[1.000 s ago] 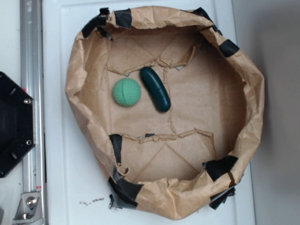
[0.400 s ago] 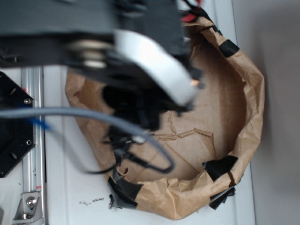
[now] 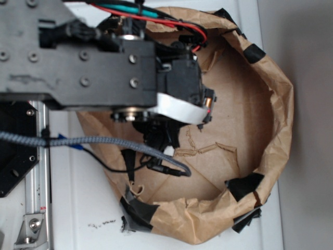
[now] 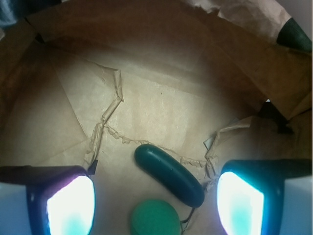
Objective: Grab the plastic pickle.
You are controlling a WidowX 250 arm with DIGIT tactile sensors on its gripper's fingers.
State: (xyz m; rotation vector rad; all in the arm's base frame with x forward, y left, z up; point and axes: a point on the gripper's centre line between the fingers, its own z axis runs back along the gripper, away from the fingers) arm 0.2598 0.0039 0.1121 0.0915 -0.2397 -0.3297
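Note:
In the wrist view the dark teal-green plastic pickle (image 4: 168, 174) lies slanted on the brown paper floor, between my two fingertip pads. The light green ball (image 4: 155, 219) sits just below it at the frame's bottom edge. My gripper (image 4: 155, 205) is open and empty, its pads wide apart above both objects. In the exterior view the arm and gripper (image 3: 164, 136) hang over the left half of the paper-lined basin (image 3: 270, 120) and hide the pickle and the ball.
The basin's crumpled paper walls (image 3: 283, 104), patched with black tape (image 3: 244, 185), ring the floor. Torn paper seams (image 4: 110, 110) cross the floor. A grey cable (image 3: 104, 141) trails left. A black base (image 3: 15, 151) and metal rail (image 3: 34, 208) stand at the left.
The arm has swung in from the upper left over the basin. It now covers the pickle and ball, which lay in plain sight one second ago.

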